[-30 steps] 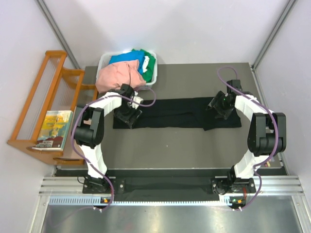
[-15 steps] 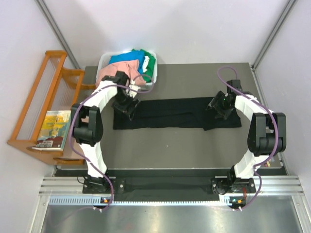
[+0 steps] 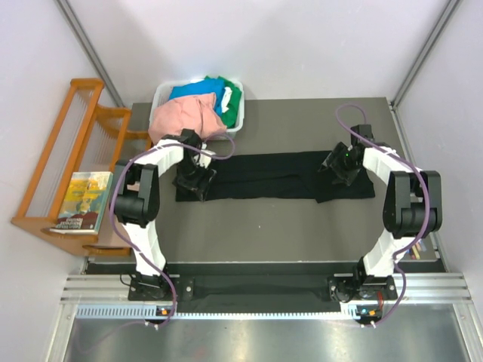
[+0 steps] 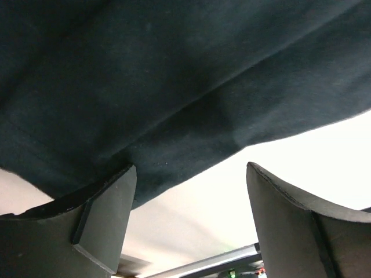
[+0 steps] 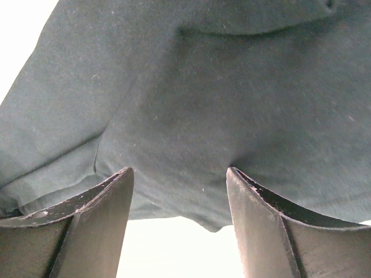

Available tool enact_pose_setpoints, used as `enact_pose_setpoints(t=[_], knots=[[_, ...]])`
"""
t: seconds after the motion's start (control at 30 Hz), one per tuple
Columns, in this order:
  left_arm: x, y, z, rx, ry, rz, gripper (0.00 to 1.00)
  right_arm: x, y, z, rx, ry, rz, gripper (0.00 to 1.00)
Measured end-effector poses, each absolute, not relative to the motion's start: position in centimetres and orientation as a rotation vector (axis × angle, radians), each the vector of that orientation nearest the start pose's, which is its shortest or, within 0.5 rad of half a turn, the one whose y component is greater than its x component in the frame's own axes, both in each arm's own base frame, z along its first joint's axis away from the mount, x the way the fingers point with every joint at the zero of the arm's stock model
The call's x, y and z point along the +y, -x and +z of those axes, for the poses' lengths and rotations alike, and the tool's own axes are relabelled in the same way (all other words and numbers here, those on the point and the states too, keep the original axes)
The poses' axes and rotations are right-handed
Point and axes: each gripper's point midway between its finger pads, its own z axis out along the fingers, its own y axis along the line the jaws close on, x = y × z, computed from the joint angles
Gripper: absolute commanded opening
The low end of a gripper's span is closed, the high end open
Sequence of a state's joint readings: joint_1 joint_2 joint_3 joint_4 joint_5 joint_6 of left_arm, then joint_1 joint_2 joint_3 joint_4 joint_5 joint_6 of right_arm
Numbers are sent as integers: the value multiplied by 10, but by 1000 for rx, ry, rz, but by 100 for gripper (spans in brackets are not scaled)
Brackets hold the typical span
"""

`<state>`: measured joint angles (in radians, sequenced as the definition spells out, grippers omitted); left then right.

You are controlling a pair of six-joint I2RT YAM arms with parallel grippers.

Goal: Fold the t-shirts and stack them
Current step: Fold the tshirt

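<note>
The black t-shirt (image 3: 272,175) lies folded into a long flat strip across the middle of the table. My left gripper (image 3: 198,181) is over its left end, open, with black cloth (image 4: 174,87) just ahead of the fingers (image 4: 98,226). My right gripper (image 3: 338,167) is over the strip's right end, open, its fingers (image 5: 87,231) resting at the edge of the black cloth (image 5: 220,116). The salmon-pink shirt (image 3: 181,118) spills over the front of the white bin, with blue (image 3: 198,90) and green (image 3: 230,96) shirts inside it.
The white plastic bin (image 3: 161,93) stands at the table's back left corner. A wooden rack (image 3: 75,162) with a book on it stands left of the table. The table's front edge rail lies by the arm bases.
My left gripper rose toward the bin half a second ago and has come back down onto the strip's left end. My right gripper has barely moved.
</note>
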<state>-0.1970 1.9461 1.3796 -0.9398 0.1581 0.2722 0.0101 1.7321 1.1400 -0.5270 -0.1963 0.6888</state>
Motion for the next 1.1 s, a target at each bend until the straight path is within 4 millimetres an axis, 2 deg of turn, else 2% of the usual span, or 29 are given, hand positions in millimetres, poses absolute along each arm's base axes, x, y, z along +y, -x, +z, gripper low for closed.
enact_pose_setpoints(t=[0.07,0.17,0.3,0.53,0.67,0.77,0.93,1.1], knots=[[-80,-324,26,2964,-691,-218,81,66,-377,52,2615,-856,482,65],[-82,-338,33,2880,-639,-189,81,68,-380,50,2619,-855,499,65],[-86,-352,51,2775,-588,-185,81,73,-392,59,2594,-831,554,65],[-101,-349,89,2664,-613,-303,82,80,-396,65,2583,-807,610,66],[-101,-351,104,2589,-603,-284,81,82,-396,65,2585,-804,625,66],[-94,-345,96,2581,-581,-244,81,83,-396,66,2586,-802,635,66],[-79,-333,59,2665,-539,-154,81,83,-396,66,2586,-800,640,66],[-70,-339,45,2678,-495,-66,81,84,-396,67,2586,-798,649,66]])
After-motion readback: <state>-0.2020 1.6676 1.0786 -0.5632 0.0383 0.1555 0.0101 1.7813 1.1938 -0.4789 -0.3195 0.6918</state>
